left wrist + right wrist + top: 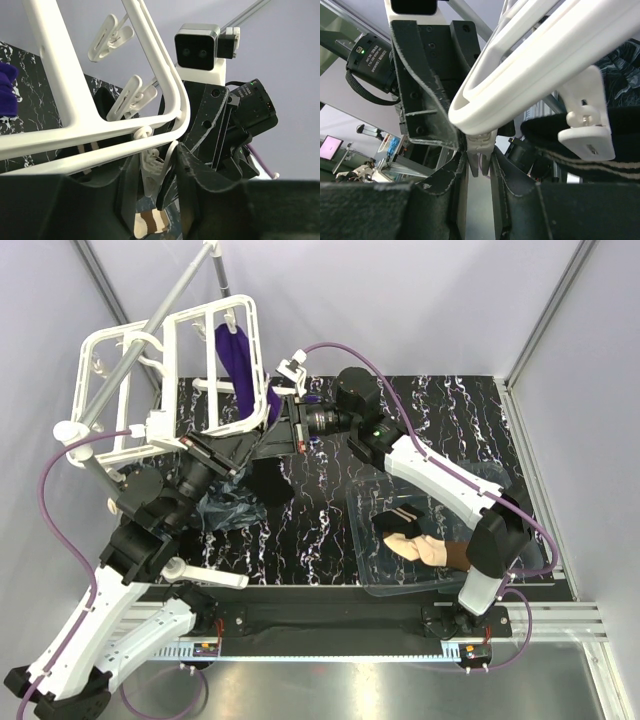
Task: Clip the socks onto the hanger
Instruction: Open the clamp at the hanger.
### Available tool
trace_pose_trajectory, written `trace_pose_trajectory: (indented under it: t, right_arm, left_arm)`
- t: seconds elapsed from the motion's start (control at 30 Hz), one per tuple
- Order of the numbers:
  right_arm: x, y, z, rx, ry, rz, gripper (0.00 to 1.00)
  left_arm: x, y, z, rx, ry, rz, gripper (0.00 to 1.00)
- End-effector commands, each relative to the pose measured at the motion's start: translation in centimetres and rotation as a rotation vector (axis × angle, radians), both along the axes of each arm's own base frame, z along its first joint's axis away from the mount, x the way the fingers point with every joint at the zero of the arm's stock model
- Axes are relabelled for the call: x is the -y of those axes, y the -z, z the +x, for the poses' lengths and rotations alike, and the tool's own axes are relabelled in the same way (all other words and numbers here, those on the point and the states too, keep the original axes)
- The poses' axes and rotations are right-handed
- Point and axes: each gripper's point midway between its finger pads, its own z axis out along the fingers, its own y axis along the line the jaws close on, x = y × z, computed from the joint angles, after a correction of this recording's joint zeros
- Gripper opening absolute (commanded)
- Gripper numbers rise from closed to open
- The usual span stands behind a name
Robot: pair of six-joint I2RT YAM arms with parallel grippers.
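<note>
Black marbled counter (330, 530), grey walls (420, 300). Striped sock (146, 225) lies in the bin, far below the hanger's (65, 85) corner clip (150, 167). Right tool (477, 160) pinches that clip. More socks (425, 548) in bin (375, 580).

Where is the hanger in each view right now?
Top external: hanger upper left, tilted.
Left wrist: its bars fill left and centre.
Right wrist: its bar crosses the upper right.
Shared landmark: its rounded corner, by the clip between the right gripper fingers.
</note>
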Motion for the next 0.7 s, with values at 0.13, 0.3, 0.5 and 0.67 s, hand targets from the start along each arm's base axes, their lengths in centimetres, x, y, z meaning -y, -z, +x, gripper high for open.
trace_pose_trajectory:
  t: [0.13, 0.3, 0.5, 0.67]
  right_arm:
    - [0.7, -0.6, -0.7, 0.027, -0.030, 0.018, 0.00]
    - [1.5, 0.1, 0.2, 0.081, 0.060, -0.021, 0.62]
    - [5.2, 3.3, 2.9, 0.156, 0.405, -0.245, 0.83]
    - [13.1, 8.3, 5.6, 0.146, 0.808, -0.584, 0.84]
  left_arm:
    - [-0.4, -1.8, 0.0, 0.048, -0.022, -0.024, 0.00]
    - [-0.6, -1.4, 0.0, 0.030, -0.032, -0.012, 0.00]
    - [-1.2, -0.9, 0.1, -0.002, -0.061, -0.006, 0.00]
    - [-1.6, -0.7, 0.2, -0.027, -0.081, 0.009, 0.00]
